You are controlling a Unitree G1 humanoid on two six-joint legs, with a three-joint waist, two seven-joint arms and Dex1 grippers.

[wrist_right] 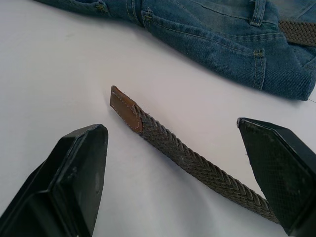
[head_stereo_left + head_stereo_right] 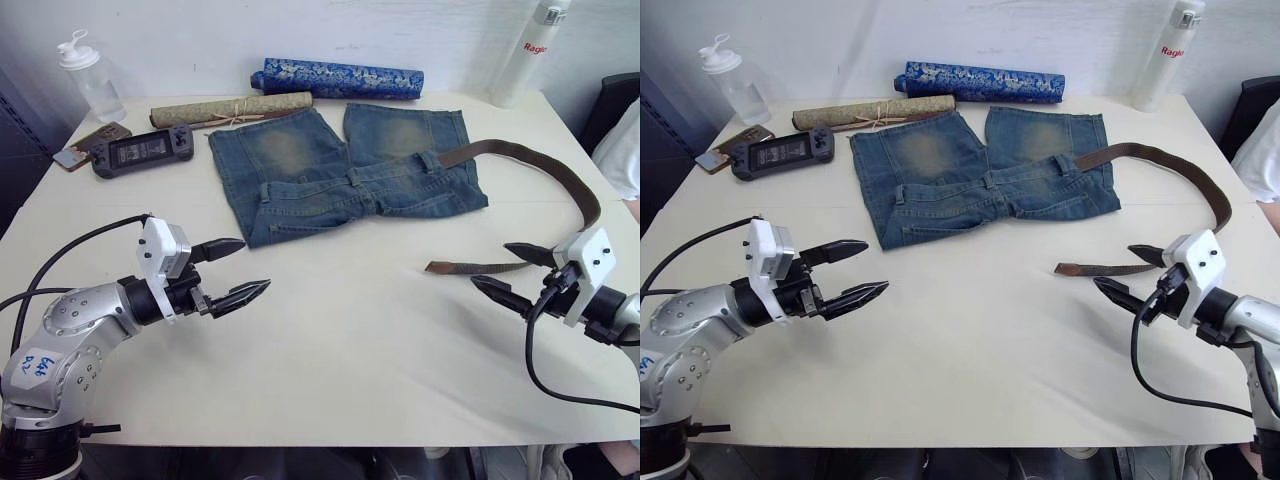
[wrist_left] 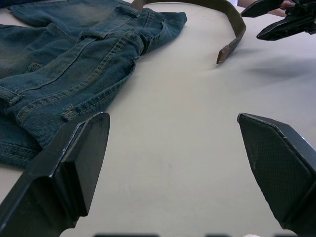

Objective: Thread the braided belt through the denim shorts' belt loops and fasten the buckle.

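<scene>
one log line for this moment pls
left gripper open, empty | right gripper open by belt tip | belt partly in shorts

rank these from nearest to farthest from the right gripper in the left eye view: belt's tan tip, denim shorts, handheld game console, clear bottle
From the right gripper:
1. Braided belt's tan tip, on the table just to its left.
2. Denim shorts, farther back, mid-table.
3. Handheld game console, far left of the shorts.
4. Clear bottle, back-left corner, beyond the console.
</scene>
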